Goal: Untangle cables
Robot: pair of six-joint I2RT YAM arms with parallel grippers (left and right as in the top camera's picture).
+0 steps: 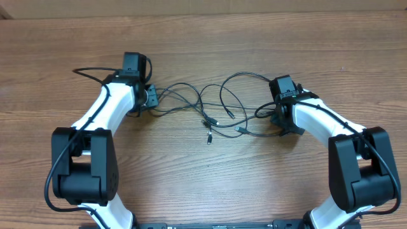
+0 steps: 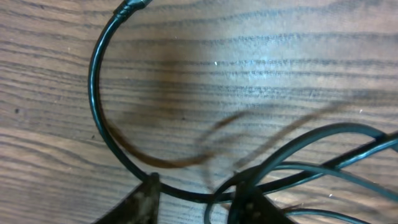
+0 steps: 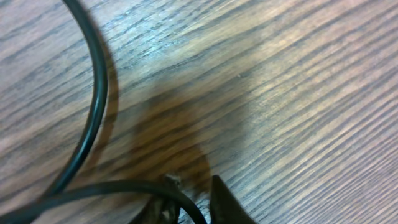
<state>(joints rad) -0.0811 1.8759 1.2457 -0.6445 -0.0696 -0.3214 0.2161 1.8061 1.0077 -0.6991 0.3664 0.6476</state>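
The left fingers [image 2: 146, 202] stand apart, the gap far wider than a cord, and a strand of the cables [image 2: 92, 87] crosses that gap loosely, so nothing looks clamped there. The right fingers [image 3: 227, 208] sit close together with one black strand running into the narrow slot between them; whether it is truly pinched we cannot tell. We judge the step in hand to be drawing the tangle apart from its two sides. To do it well we would first take a firm hold on a single strand at each side, not a bundle. Then we would pull low and slowly toward the left and right edges of the tabletop [image 1: 203, 38], watching the crossings in the middle. The small plug ends [image 1: 208, 136] lying there could catch in a loop, so a short lift may serve better than a drag. The cables lie about the middle of the tabletop, strung between the two arms, with one loop arching toward the far edge by the right arm. Open room is generous toward the far edge — bare wood across its whole width — and fair in the near middle. The near corners are taken up by the arms' elbows and bases, and the left arm's own thicker wire [image 1: 86, 72] bows out toward the left edge, so we would stop sideways pulls short of it.
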